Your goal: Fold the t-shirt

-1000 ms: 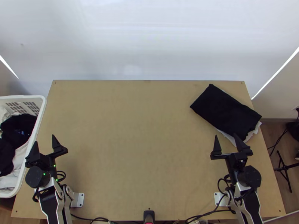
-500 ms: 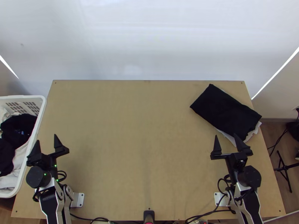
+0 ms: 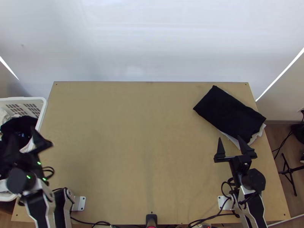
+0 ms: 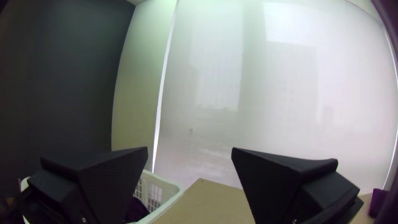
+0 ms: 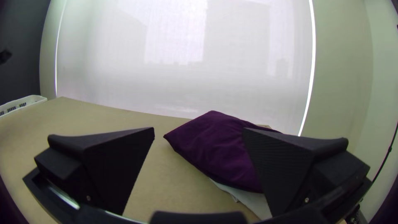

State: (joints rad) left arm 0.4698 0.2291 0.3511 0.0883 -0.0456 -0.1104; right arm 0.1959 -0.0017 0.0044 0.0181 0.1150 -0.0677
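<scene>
In the top view my left gripper (image 3: pixel 23 141) stands open over the laundry basket's near right side, beside the table's left edge. The left wrist view shows that gripper (image 4: pixel 190 151) with its fingers wide apart and nothing between them. My right gripper (image 3: pixel 231 141) is open near the table's right side, just short of the folded dark cloth (image 3: pixel 228 112). In the right wrist view the right gripper (image 5: pixel 199 130) holds nothing, and the dark cloth (image 5: pixel 211 147) lies beyond it. That cloth is a flat folded stack on top of white cloth (image 5: pixel 248 200). Which garment is the t-shirt, I cannot tell.
A white basket (image 3: pixel 42 108) with dark and white cloths inside stands at the table's left edge. The bare wooden table (image 3: pixel 140 144) stretches between the two arms. Cables run along the near edge, and a black stand (image 3: pixel 289 171) is on the floor at the right.
My left gripper has moved left, from above the table's left edge to over the basket, staying open. The right arm and the folded stack have kept still.
</scene>
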